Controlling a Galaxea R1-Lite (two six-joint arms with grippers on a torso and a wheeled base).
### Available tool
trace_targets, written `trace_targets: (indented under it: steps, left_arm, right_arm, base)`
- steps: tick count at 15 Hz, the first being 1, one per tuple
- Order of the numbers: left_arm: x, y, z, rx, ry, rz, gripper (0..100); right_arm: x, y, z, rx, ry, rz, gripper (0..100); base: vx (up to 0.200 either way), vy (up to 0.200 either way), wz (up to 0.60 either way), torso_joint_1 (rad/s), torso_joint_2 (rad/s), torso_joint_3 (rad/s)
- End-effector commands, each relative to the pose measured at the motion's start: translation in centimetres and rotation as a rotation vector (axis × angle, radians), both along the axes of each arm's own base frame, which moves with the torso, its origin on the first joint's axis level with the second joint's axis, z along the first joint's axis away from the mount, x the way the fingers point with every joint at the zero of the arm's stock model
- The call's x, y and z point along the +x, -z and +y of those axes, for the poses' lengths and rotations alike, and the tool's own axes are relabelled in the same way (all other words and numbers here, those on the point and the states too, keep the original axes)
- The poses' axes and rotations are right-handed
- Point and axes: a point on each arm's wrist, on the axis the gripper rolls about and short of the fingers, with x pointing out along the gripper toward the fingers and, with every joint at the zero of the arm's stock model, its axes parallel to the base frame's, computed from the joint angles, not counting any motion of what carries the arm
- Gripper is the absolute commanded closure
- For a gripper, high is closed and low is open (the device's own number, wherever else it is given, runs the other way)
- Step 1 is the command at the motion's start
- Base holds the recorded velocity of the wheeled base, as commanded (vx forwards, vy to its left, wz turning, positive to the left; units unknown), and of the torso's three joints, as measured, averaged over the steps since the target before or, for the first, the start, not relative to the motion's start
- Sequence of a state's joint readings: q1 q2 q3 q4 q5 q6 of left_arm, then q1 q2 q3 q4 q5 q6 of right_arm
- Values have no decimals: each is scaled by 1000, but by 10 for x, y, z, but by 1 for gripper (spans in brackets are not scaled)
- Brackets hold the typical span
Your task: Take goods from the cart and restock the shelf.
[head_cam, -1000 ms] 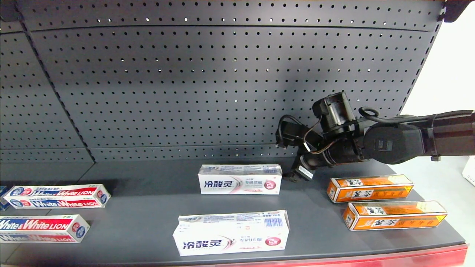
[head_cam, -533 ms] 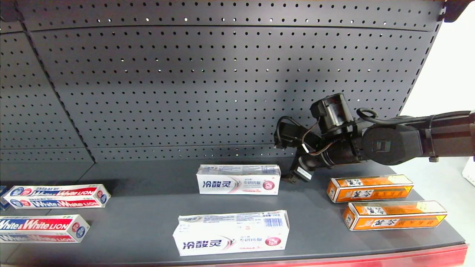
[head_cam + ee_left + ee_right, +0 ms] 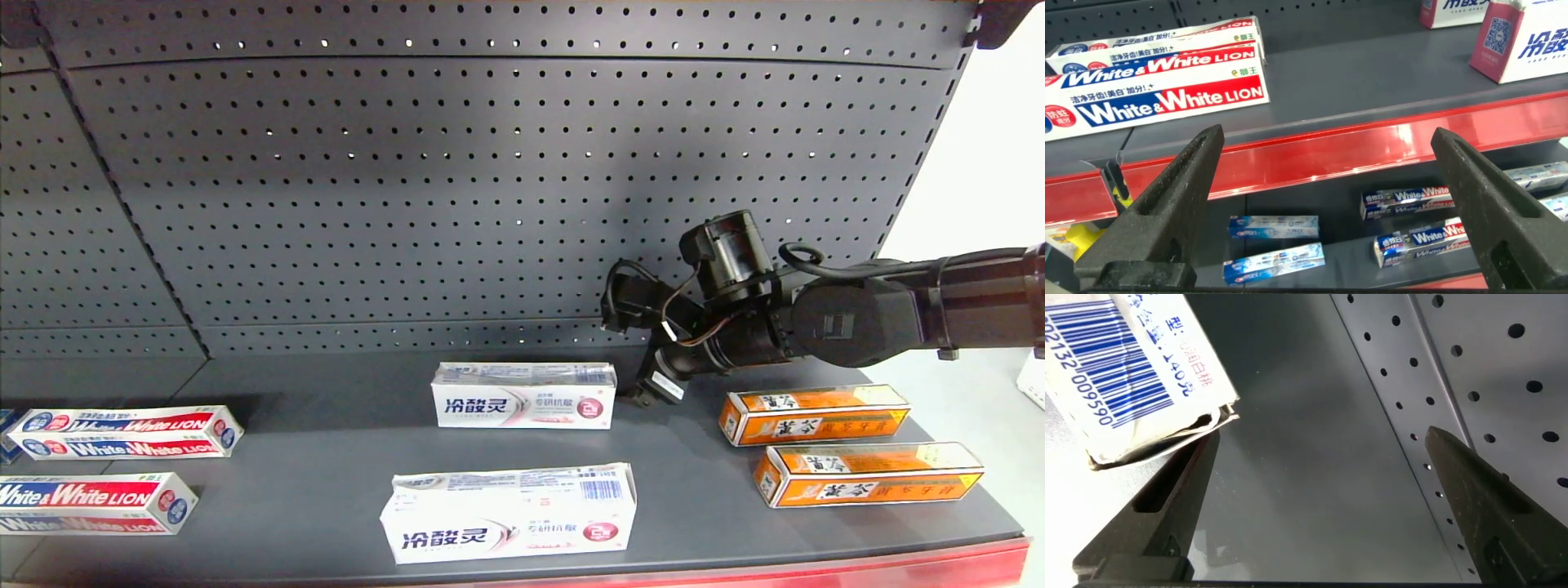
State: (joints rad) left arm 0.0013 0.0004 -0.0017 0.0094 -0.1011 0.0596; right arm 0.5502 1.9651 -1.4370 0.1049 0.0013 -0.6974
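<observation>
A white toothpaste box [image 3: 522,396] lies near the back of the dark shelf [image 3: 326,441]. My right gripper [image 3: 645,390] stands open at its right end. In the right wrist view the box's flap end [image 3: 1135,367] rests against one finger [image 3: 1167,506], and the gap of the right gripper [image 3: 1323,441] holds nothing. A second white box [image 3: 508,512] lies near the front edge. My left gripper [image 3: 1328,137] is open and empty, below and in front of the shelf's red lip [image 3: 1331,155].
Two orange boxes [image 3: 814,414] [image 3: 867,474] lie in front of the arm. Red-and-white boxes [image 3: 122,431] [image 3: 90,502] lie at the far left. The pegboard wall [image 3: 408,204] stands close behind the right gripper. A lower shelf holds several blue toothpaste boxes [image 3: 1404,204].
My right arm has edged to the left along the back of the shelf. The rear white box has slid slightly left with it.
</observation>
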Motion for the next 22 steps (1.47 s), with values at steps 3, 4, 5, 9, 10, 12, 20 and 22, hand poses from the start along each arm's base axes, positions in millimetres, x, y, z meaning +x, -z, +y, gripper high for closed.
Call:
trace_targets:
  steps: [3,4,5,9,10,12,20,22]
  left_arm:
    - [0,0,0,0,0,0,0]
    - [0,0,0,0,0,0,0]
    - [0,0,0,0,0,0,0]
    - [0,0,0,0,0,0,0]
    - [0,0,0,0,0,0,0]
    - [0,0,0,0,0,0,0]
    - [0,0,0,0,0,0,0]
    - [0,0,0,0,0,0,0]
  right_arm:
    - [0,3,2,-4,-6,6,0]
    - [0,4,3,-5,-6,8,0]
    - [2,7,4,-9,-7,13,0]
    - [-1,4,0,-8,-3,12,0]
    - [-3,1,-3,-5,2,8,0]
    - [-10,-8,-9,13,14,-2,0]
    - [-73,-50,-53,213,241,-66,0]
    - [-71,-52,-50,319,324,-118,0]
  base:
    - [0,0,0,0,0,0]
    - [0,0,0,0,0,0]
    - [0,0,0,0,0,0]
    - [0,0,0,0,0,0]
    - [0,0,0,0,0,0]
    - [0,0,0,0,0,0]
    - [0,0,0,0,0,0]
    - [0,0,0,0,0,0]
